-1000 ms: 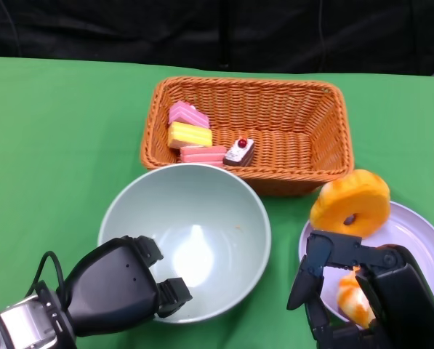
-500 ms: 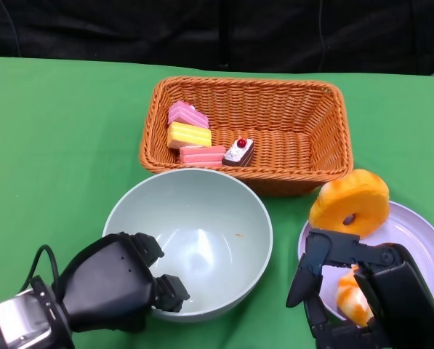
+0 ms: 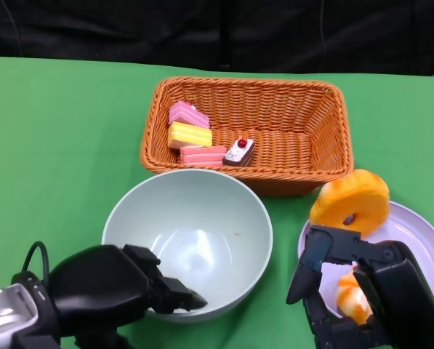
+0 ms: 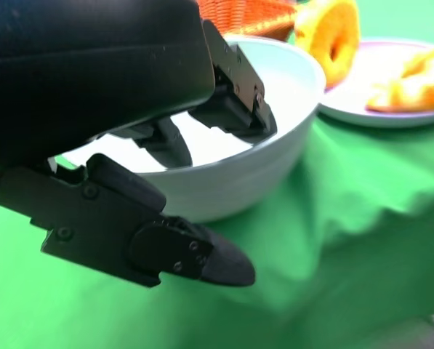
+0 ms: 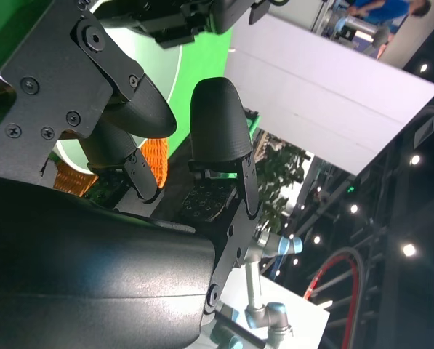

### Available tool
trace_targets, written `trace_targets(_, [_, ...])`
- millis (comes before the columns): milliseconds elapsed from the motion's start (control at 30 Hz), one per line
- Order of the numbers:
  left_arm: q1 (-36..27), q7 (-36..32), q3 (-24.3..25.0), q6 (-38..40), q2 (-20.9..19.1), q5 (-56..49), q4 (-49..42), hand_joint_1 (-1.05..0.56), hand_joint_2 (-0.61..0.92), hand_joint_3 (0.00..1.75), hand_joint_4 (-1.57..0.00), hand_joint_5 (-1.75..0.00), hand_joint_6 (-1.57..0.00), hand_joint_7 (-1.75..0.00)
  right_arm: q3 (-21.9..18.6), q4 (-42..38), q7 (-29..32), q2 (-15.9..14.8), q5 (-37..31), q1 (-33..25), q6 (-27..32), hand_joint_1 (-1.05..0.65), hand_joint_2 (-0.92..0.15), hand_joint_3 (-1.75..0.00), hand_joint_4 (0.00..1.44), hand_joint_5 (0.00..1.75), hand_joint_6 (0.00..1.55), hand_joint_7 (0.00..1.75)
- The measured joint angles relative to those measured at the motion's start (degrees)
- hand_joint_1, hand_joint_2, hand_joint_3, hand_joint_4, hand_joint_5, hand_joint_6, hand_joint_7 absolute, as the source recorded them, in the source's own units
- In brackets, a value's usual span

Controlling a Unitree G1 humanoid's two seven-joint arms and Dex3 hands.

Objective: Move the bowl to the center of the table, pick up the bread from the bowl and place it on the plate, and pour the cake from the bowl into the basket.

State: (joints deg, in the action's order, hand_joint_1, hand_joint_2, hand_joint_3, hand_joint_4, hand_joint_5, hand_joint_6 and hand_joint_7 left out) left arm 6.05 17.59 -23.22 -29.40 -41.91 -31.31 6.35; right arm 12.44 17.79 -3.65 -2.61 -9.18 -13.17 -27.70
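at the lower left, the left hand [image 3: 122, 291] opens at the near rim of the bowl [image 3: 202, 218], fingers over the inside and the thumb [image 4: 191, 251] outside. the bowl sits upright on the green table [image 3: 57, 145], just in front of the basket [image 3: 304, 123], where four cake pieces [image 3: 202, 142] lie at its left end. to the right, the plate [image 3: 420, 233] carries the ring-shaped bread [image 3: 350, 202]. the right hand [image 3: 355, 294] rests over the plate's near edge, fingers loosely apart, holding nothing. no writing is readable.
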Motion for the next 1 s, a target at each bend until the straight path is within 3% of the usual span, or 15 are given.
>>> trace_targets(133, [-1.07, 7.88, 2.83, 3.24, -1.42, 6.97, 5.91, -0.92, 0.92, 0.32, -0.17, -0.44, -0.30, 0.00, -0.07, -0.36, 0.21, 0.23, -0.01, 0.27, -0.01, -0.06, -0.21, -1.75, 0.98, 1.73, 0.88, 1.50])
trace_targets(467, [-2.94, 12.87, 6.62, 5.66, -1.06, 11.70, 9.25, -0.92, 0.92, 0.34, -0.18, -0.45, -0.31, -0.01, 0.11, -0.40, -0.20, 0.18, 0.51, 0.39, 0.00, -0.05, -0.20, -1.75, 0.97, 1.74, 0.88, 1.51])
trace_targets(533, [-3.91, 13.02, 7.73, 5.19, -0.24, 14.00, 9.03, -0.82, 0.92, 0.36, -0.38, -0.56, -0.48, -0.09, 0.21, -0.40, -0.31, 0.18, 0.51, 0.47, -0.01, -0.04, -0.20, -1.74, 0.94, 1.71, 0.84, 1.48])
trace_targets(600, [-6.35, 10.57, 10.88, 4.26, 4.43, 22.32, 8.72, -0.72, 0.92, 0.35, -0.55, -0.65, -0.64, -0.16, 0.25, -0.41, -0.35, 0.19, 0.61, 0.37, -0.02, -0.03, -0.19, -1.73, 0.91, 1.68, 0.81, 1.45])
trace_targets(667, [-8.41, 8.05, 13.69, 3.52, 9.66, 30.87, 8.71, -0.63, 0.92, 0.30, -0.61, -0.77, -0.71, -0.19, 0.33, -0.41, -0.44, 0.13, 0.62, 0.35, -0.03, -0.02, -0.20, -1.71, 0.91, 1.66, 0.80, 1.41])
trace_targets(700, [-8.97, 7.36, 14.60, 3.35, 11.67, 33.64, 8.64, -0.57, 0.92, 0.27, -0.60, -0.92, -0.75, -0.26, 0.34, -0.41, -0.52, 0.06, 0.69, 0.36, -0.05, -0.02, -0.19, -1.70, 0.91, 1.64, 0.81, 1.40])
trace_targets(767, [-9.85, 5.72, 15.41, 3.21, 16.15, 37.43, 8.46, -0.51, 0.92, 0.25, -0.58, -1.15, -0.71, -0.57, 0.35, -0.41, -0.82, -0.17, 1.15, 0.36, -0.19, -0.03, -0.18, -1.69, 0.92, 1.62, 0.82, 1.36])
trace_targets(833, [-10.81, 3.83, 15.55, 3.21, 20.54, 38.73, 8.48, -0.45, 0.92, 0.26, -0.59, -1.28, -0.61, -0.88, 0.39, -0.42, -1.29, -0.26, 1.53, 0.25, -0.40, -0.03, -0.18, -1.67, 0.92, 1.60, 0.83, 1.33])
trace_targets(867, [-11.33, 3.21, 15.59, 3.21, 22.37, 39.39, 8.49, -0.41, 0.92, 0.26, -0.60, -1.30, -0.59, -0.94, 0.43, -0.45, -1.49, -0.28, 1.79, 0.16, -0.62, -0.04, -0.18, -1.66, 0.93, 1.59, 0.83, 1.31])
trace_targets(900, [-11.77, 2.72, 15.74, 3.15, 23.90, 39.60, 8.48, -0.29, 0.78, 0.54, -0.64, -1.33, -0.60, -0.99, 0.45, -0.53, -1.59, -0.29, 2.24, 0.02, -0.97, -0.04, -0.20, -1.63, 0.93, 1.58, 0.84, 1.29])
trace_targets(933, [-12.06, 1.95, 15.94, 3.03, 25.45, 39.60, 8.48, -0.18, 0.58, 0.95, -0.68, -1.36, -0.63, -1.04, 0.45, -0.61, -1.69, -0.30, 2.54, -0.09, -1.24, -0.03, -0.21, -1.61, 0.94, 1.57, 0.84, 1.27])
trace_targets(1000, [-12.86, 0.27, 16.48, 2.55, 28.51, 39.74, 8.53, -0.08, 0.52, 1.17, -0.76, -1.40, -0.69, -1.09, 0.49, -0.80, -1.87, -0.31, 2.92, -0.23, -1.47, -0.03, -0.23, -1.59, 0.94, 1.56, 0.85, 1.25])
